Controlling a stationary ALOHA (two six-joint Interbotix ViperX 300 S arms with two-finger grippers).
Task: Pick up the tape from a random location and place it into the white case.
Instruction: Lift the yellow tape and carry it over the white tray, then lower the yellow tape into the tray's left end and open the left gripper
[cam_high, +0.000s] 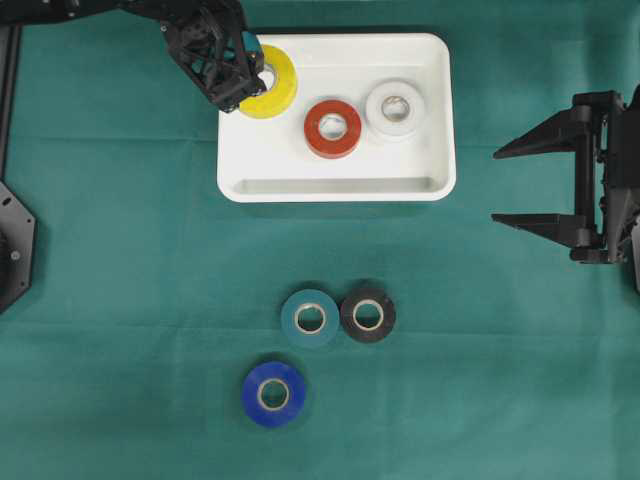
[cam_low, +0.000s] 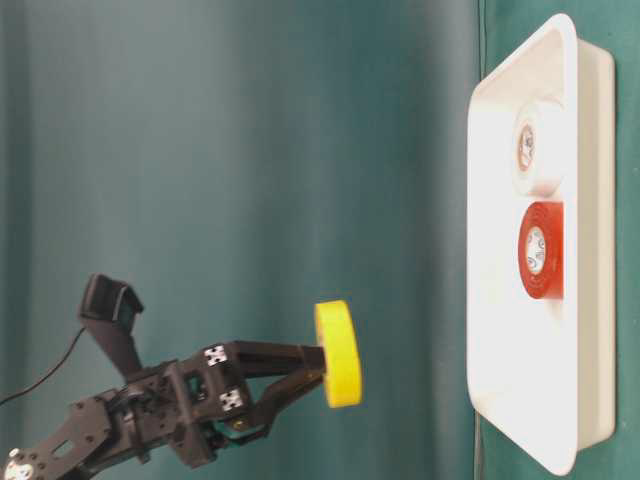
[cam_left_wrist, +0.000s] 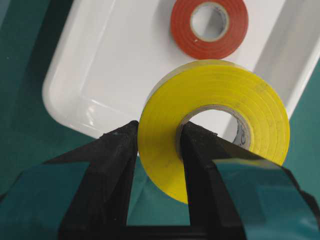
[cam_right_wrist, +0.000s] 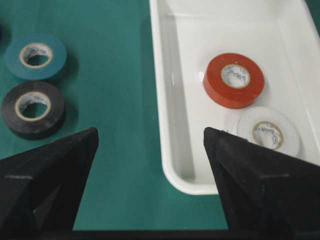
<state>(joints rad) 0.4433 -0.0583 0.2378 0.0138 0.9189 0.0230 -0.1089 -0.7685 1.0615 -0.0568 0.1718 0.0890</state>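
The left gripper (cam_left_wrist: 157, 150) is clamped on the yellow tape roll (cam_left_wrist: 215, 125), one finger (cam_left_wrist: 112, 165) against the roll's outer face and the other through its core, pinching the wall between them. In the table-level view the roll hangs clear of the surface, held flat-side toward the white case (cam_low: 590, 250) and apart from it. From overhead the roll sits over the case's upper-left corner, inside the rim (cam_high: 225, 150), with the left arm reaching in from the top-left and its wrist angled down over the corner.

Inside the case lie a red tape roll (cam_high: 333, 128) and, just beside it, a white tape roll (cam_high: 396, 108), both flat on the floor of the tray.

The right gripper (cam_high: 520, 186) stands with its jaws spread wide and nothing between them, level above the green cloth (cam_high: 120, 300) at the right edge, well apart from the case.

On the cloth below the case, a teal tape roll (cam_high: 309, 318) and a black tape roll (cam_high: 368, 315) touch side by side; a blue tape roll (cam_high: 273, 393) lies near them, lower left.
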